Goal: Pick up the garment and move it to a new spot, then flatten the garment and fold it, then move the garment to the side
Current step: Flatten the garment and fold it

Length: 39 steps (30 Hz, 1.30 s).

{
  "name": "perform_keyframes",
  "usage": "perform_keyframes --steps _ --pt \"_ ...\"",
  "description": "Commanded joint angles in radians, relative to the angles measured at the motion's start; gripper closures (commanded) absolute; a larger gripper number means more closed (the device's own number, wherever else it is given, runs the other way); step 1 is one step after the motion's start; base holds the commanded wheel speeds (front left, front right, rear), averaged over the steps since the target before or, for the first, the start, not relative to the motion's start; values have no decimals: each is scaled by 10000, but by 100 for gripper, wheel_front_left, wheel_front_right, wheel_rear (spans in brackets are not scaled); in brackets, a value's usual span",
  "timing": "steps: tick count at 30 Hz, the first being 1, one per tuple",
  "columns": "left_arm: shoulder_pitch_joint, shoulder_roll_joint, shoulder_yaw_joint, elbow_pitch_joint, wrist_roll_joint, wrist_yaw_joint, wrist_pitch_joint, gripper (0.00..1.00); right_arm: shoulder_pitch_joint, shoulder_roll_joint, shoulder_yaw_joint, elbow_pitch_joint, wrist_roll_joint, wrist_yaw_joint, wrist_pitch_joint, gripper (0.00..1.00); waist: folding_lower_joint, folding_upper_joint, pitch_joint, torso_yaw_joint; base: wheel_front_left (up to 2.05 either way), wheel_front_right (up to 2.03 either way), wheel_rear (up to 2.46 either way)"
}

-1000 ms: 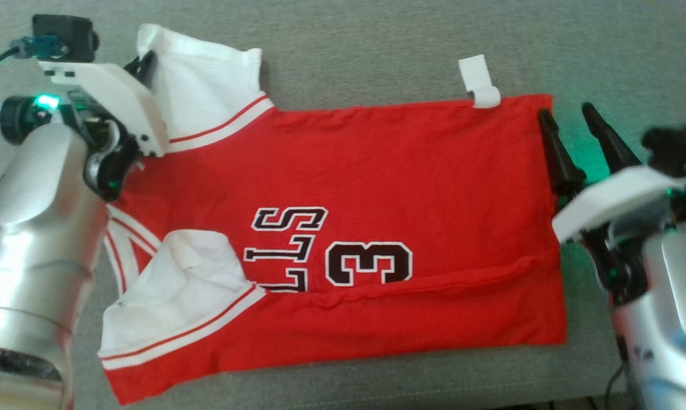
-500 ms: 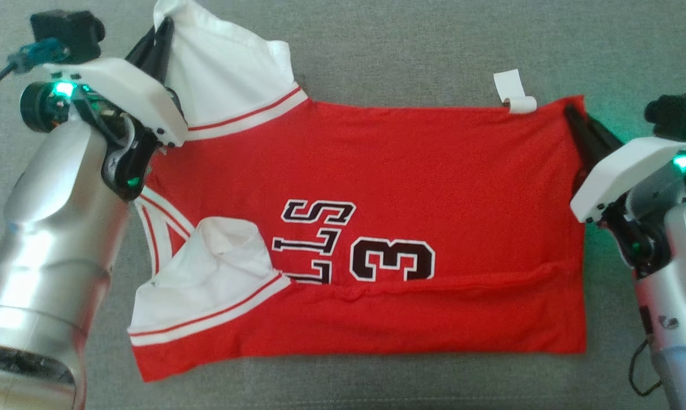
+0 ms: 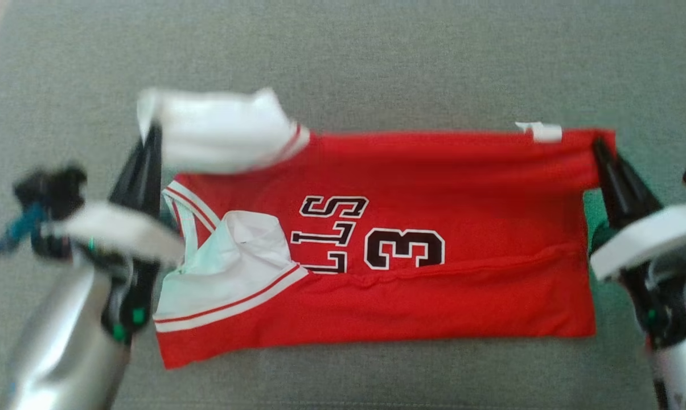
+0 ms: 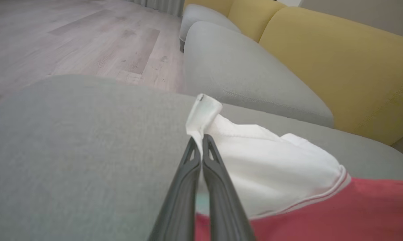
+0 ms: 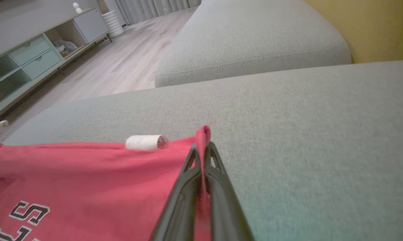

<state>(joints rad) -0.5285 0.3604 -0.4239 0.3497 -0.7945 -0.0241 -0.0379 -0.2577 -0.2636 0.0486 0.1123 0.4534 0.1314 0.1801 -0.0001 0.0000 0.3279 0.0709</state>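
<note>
1. the garment (image 3: 462, 188), a red jersey with white sleeves, lies spread on a grey cushion (image 3: 348, 57), its length running left to right: collar end at the left, hem at the right.
2. its far edge is drawn into a straight line between the two grippers; the near part lies flat, with a long crease along the near side.
3. a black number 3 (image 3: 404, 248) outlined in white sits near the middle, with black letters just to its left.
4. the far sleeve (image 3: 217, 131) is bunched at the far left corner; the near sleeve (image 3: 234, 262) lies crumpled on the near left, resting on the red cloth.
5. a small white tag (image 3: 539, 132) curls at the far edge, close to the far right corner.
6. the left gripper (image 3: 152, 134) has its fingers pressed together on the edge of the far sleeve, a fold of white cloth poking past the tips.
7. the right gripper (image 3: 598, 145) is pinched tight on the far right corner of the hem, red cloth showing between the fingers.
8. beyond the cushion, the wrist views show a second cushion (image 4: 241, 73), a yellow backrest (image 4: 338, 60), a wooden floor (image 4: 71, 33) and a low cabinet (image 5: 27, 57).
</note>
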Motion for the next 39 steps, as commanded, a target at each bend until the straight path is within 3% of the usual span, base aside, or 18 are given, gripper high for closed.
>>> perform_keyframes --steps 1,5,8,9,11,12,14,15,18,21,25,29,34,39 --pt "1054 723 582 -1210 -155 515 -43 100 597 84 -21 -629 88 -7 -69 100 1 0 -135 37 0 0 0" --pt "3049 881 660 -2639 -492 1275 224 100 1579 357 -147 -721 117 -7 11 100 1 0 -290 59 0 0 0" --pt "3997 748 542 -3202 -765 1585 433 100 2104 601 -254 -641 166 -7 0 100 1 0 -351 109 0 0 0" --pt "4213 682 484 -3251 -864 1639 513 100 2249 693 -290 -606 176 -7 -10 87 1 0 -367 117 0 0 0" --pt "4507 564 353 -3232 -1031 1673 673 100 2501 863 -356 -541 143 -7 -3 0 1 0 -393 114 0 0 0" --pt "4613 482 308 -3158 -1137 1671 729 100 2613 958 -364 -534 174 -7 -8 0 1 0 -421 103 0 0 0" --pt "4776 356 213 -2962 -1310 1615 829 53 2837 1099 -407 -561 171 -7 -68 0 1 0 -476 63 0 0 0" --pt "4835 282 215 -2857 -1379 1611 801 0 2953 1169 -435 -585 173 -7 -110 0 1 0 -517 41 0 0 0" --pt "4972 192 204 -2552 -1305 1651 552 0 3289 1301 -438 -743 179 -7 -257 0 1 0 -642 -26 0 0 0" --pt "5084 98 180 -2346 -857 2015 22 0 3572 1363 -336 -1086 73 -7 -489 0 1 0 -784 -97 0 0 0" --pt "5094 -138 413 -2584 252 2886 -1610 0 3727 1500 -439 -1934 -352 -7 -1093 0 1 0 -983 -152 0 0 0" --pt "4799 -332 616 -3044 1563 3540 -2166 0 3586 1783 -956 -2526 -1325 -7 -1318 0 1 0 -1144 -84 0 0 0" --pt "4393 -494 850 -3739 3066 3783 -2231 0 3312 1953 -1112 -3161 -2237 -7 -1478 0 1 0 -1275 -10 0 0 0" --pt "4105 -631 724 -3832 4569 3690 -2236 0 3031 2029 -1023 -3607 -3020 -7 -1588 0 1 0 -1409 67 0 0 0"
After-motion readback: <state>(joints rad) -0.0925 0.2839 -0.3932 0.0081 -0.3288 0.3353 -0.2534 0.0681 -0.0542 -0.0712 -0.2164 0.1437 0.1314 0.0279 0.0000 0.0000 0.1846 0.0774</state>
